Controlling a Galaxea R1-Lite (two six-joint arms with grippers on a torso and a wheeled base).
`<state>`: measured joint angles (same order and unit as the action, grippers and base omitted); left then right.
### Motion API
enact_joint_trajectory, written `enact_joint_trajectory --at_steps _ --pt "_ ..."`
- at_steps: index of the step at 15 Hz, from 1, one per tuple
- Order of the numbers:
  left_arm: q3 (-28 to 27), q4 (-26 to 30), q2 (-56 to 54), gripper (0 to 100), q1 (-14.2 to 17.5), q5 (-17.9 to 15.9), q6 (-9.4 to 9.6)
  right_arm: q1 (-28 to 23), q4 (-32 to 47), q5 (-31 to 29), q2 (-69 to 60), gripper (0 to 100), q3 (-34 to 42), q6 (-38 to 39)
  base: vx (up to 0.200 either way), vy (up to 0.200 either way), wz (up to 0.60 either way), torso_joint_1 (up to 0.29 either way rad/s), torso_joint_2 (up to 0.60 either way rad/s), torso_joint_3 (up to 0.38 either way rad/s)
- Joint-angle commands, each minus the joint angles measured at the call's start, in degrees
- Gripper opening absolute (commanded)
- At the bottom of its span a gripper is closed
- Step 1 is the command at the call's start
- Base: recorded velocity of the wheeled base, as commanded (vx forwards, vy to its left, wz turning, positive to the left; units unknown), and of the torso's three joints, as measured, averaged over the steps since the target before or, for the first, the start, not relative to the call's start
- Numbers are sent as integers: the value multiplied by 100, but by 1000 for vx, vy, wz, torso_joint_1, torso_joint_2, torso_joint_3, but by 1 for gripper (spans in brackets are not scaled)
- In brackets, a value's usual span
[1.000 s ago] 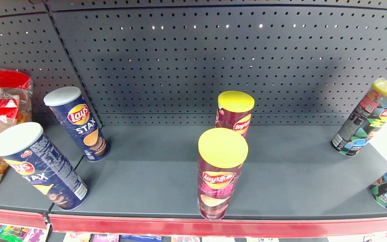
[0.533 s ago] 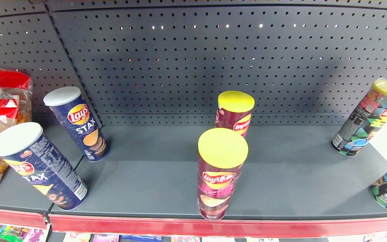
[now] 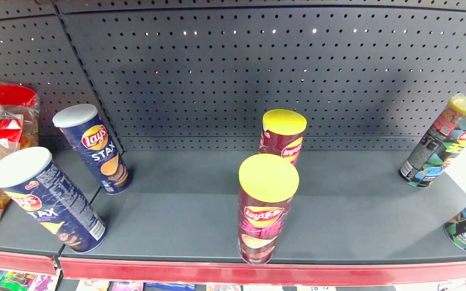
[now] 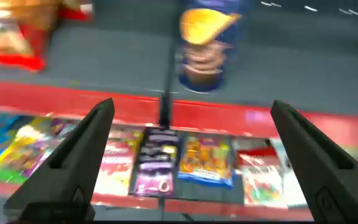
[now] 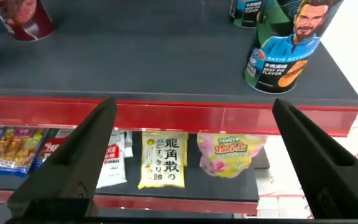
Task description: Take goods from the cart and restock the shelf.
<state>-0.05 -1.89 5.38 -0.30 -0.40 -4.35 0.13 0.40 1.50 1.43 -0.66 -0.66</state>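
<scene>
Sparsely, cans (image 3: 268, 202) dot the grey shelf (image 3: 184, 218); left end effector (image 4: 192, 106) and right end effector (image 5: 194, 102) gape.

Logo labels sit on blue cans (image 3: 51, 206) left, maroon cans (image 3: 263, 218) centre, green-black cans (image 3: 439, 153) right; printed chars on yellow pkt (image 5: 161, 158) lower down.

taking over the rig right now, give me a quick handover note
Left gripper: open, empty, facing the shelf's red front edge.
Right gripper: open, empty, facing the same edge.
Shelf: two blue chip cans stand at the left, two maroon yellow-lidded cans in the middle, two green-black cans at the right.
Done: six cans shelved.
Left: bare shelf between the groups. Nothing is held, so the next item probably has to be fetched first.
</scene>
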Motion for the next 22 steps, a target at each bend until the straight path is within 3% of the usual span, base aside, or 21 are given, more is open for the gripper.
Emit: enact_joint_trajectory --at_steps 1,6,12,22 --pt "5 180 -37 100 -427 242 198 13 -14 8 -134 100 57 83 0 0 0 0 0 0" --pt "5 180 -28 100 -427 278 400 13 -14 -9 -134 100 57 83 0 0 0 0 0 0" --pt "5 180 -28 100 -427 269 400 13 -14 -1 -134 100 57 83 -167 0 0 7 0 3" --pt "5 180 -28 100 -427 269 400 13 -14 -1 -134 100 66 92 0 0 -60 2 0 0"
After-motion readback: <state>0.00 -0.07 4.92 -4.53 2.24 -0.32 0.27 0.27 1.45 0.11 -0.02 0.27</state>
